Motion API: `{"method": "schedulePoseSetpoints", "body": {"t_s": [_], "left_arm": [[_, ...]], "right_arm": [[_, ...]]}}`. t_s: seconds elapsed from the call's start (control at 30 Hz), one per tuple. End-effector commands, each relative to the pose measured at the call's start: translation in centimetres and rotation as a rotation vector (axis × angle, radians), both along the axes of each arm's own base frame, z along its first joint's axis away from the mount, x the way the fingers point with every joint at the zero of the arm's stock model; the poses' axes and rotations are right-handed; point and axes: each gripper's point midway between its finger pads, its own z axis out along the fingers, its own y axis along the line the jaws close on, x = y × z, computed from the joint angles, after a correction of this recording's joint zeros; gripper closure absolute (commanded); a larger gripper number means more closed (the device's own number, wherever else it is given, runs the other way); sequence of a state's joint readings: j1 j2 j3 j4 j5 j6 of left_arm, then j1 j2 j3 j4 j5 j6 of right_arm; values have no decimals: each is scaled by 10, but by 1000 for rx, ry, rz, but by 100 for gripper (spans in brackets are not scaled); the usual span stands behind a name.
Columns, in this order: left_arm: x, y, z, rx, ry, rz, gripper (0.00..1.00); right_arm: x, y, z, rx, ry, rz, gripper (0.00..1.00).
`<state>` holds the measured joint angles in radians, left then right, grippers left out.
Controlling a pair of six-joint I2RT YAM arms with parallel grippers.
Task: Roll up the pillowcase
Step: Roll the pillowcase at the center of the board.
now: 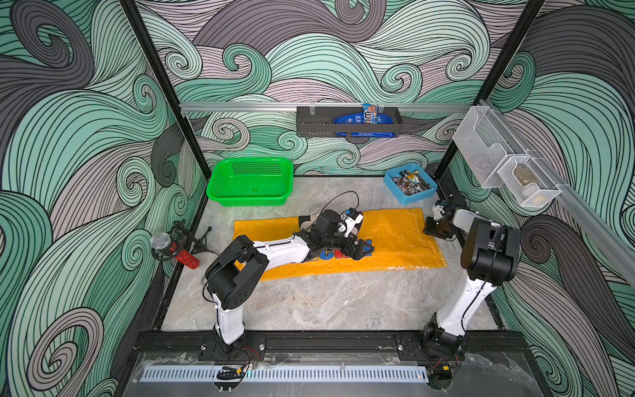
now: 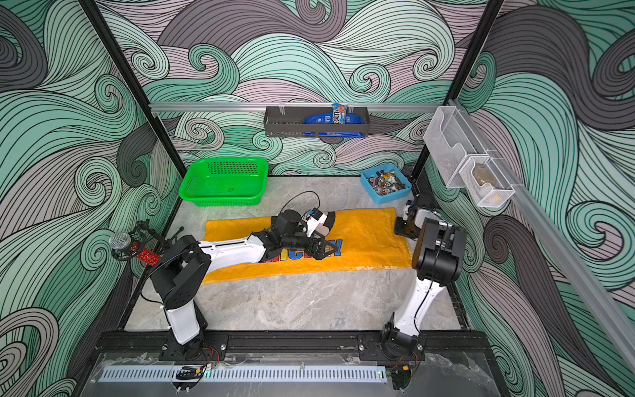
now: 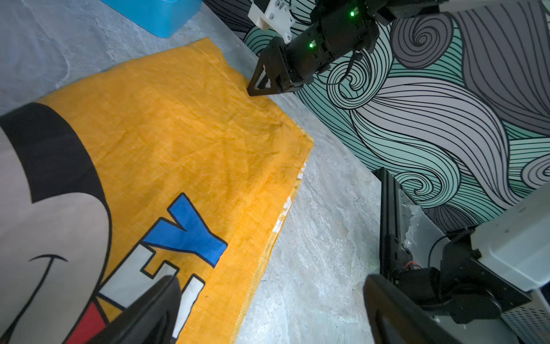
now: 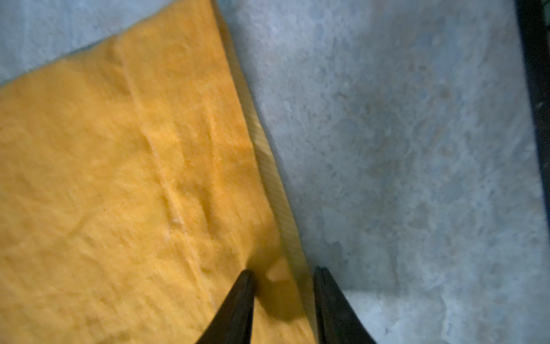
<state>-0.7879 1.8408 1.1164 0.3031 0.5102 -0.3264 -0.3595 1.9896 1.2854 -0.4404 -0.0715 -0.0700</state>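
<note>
Nearest the counter's front edge stand the two arm bases. Mid-counter, the pillowcase (image 1: 395, 240) lies flat, thin and limp; it should fold easily but may slip or bunch, so a hemmed short edge looks the best hold. Over its blue lettering the left claw (image 1: 360, 249) hovers, released wide. At the right-hand edge the right claw (image 4: 284, 278) straddles the hem, narrowed but not clenched.

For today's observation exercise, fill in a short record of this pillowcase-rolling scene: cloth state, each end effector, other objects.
Cloth: pillowcase lies flat, unrolled, on the marble table
Left end effector: open, over the blue lettering
Right end effector: jaws astride the cloth's side edge, not closed
Others: green basket, blue bin, microphone
</note>
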Motion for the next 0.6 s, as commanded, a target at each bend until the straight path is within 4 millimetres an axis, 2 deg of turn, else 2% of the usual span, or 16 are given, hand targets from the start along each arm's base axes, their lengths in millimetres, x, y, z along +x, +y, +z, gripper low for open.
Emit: {"method": "schedulePoseSetpoints", "body": {"t_s": [0.0, 0.17, 0.27, 0.43, 0.57], "left_arm": [[-3, -1, 4, -29, 11, -25, 1], [-5, 3, -2, -14, 18, -25, 1], [-5, 4, -2, -11, 18, -24, 1], [-2, 7, -2, -3, 9, -9, 1], [3, 12, -2, 12, -3, 18, 1]], "right_arm": [[-22, 25, -29, 100, 83, 39, 81], [-15, 28, -13, 97, 42, 49, 100], [-13, 24, 0, 61, 21, 33, 100], [-16, 3, 30, -52, -6, -55, 100], [-21, 4, 50, -95, -20, -97, 100]]}}
